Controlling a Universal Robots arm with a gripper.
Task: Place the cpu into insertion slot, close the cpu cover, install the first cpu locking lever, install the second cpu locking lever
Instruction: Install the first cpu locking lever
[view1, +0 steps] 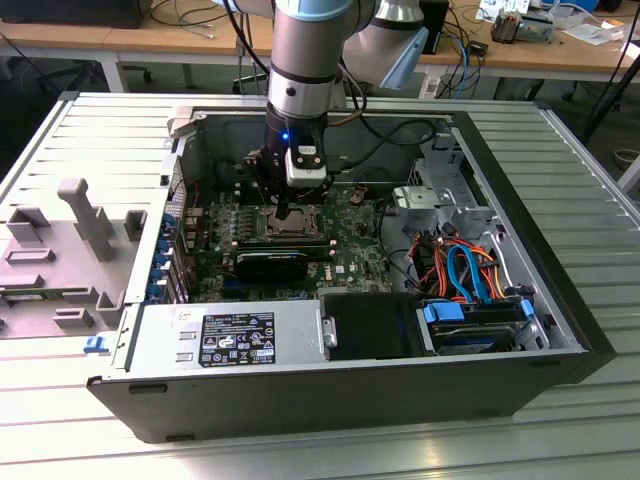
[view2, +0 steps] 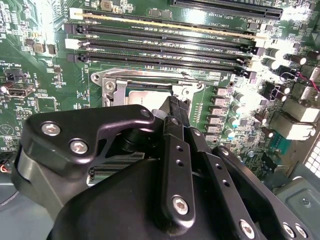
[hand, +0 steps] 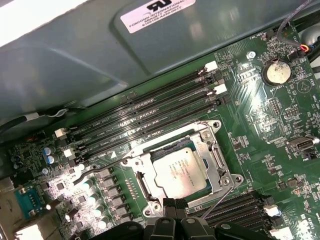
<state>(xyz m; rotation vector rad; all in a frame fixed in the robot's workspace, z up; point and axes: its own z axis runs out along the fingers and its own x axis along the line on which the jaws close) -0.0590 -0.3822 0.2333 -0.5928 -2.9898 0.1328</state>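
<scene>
The cpu (hand: 180, 171) lies flat in the insertion slot (view1: 292, 226), its silver top showing through the cut-out of the cpu cover (hand: 212, 160), which lies down over it. One thin wire locking lever (hand: 102, 166) juts out from one side of the socket. The other lever (hand: 220, 197) runs slanted along the opposite side. My gripper (hand: 173, 204) hovers just above the socket's edge, shut with nothing held. In the second wrist view the gripper (view2: 176, 106) hides much of the cpu (view2: 145, 94). In the exterior view the gripper (view1: 284, 212) points straight down at the socket.
Long black memory slots (hand: 145, 117) run beside the socket. A grey power supply (view1: 230, 335) fills the case's near side. A drive cage with orange and blue cables (view1: 470, 270) sits at the exterior view's right. A grey fixture (view1: 70, 240) stands outside the case.
</scene>
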